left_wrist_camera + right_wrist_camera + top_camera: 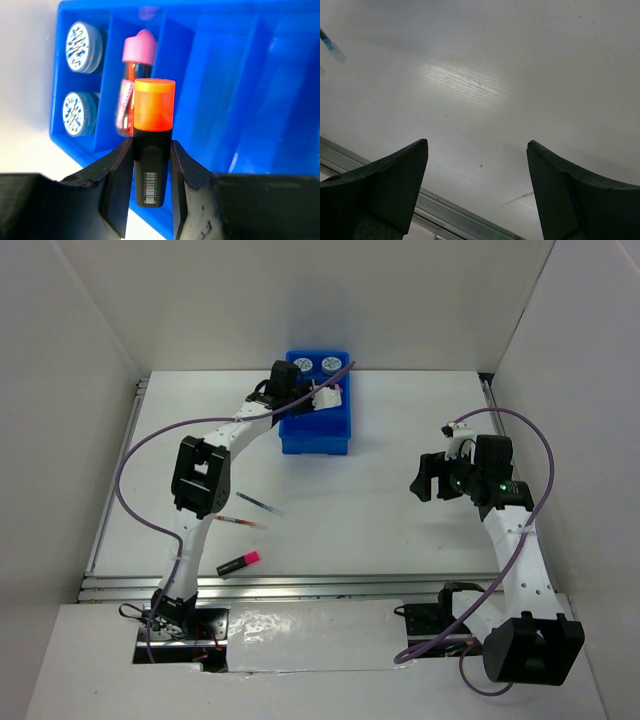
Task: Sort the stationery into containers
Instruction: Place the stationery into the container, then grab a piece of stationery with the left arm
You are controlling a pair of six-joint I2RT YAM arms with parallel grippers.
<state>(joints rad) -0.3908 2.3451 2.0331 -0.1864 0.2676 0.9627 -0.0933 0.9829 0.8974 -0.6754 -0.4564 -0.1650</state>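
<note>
Roughly halfway I'd say: rolls [84, 40] and pink cylinder [135, 75] are in the blue tray [318, 435], left jaws grip the orange highlighter [152, 145] over it, right jaws hang open and empty, and the pink highlighter [238, 563], blue pen [258, 503] and red pen [238, 522] wait on the near worktop [400, 540].

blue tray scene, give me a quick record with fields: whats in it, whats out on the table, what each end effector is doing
container: blue rectangular plastic tray, four compartments
end compartment: two round blue-and-white patterned rolls
next compartment: pink-capped cylinder
other two compartments: nothing seen in the parts that show
left end effector: shut on orange-black highlighter, held over the tray
right end effector: open, above the white table
on the table: pink-black highlighter, thin blue pen, thin red pen
</note>
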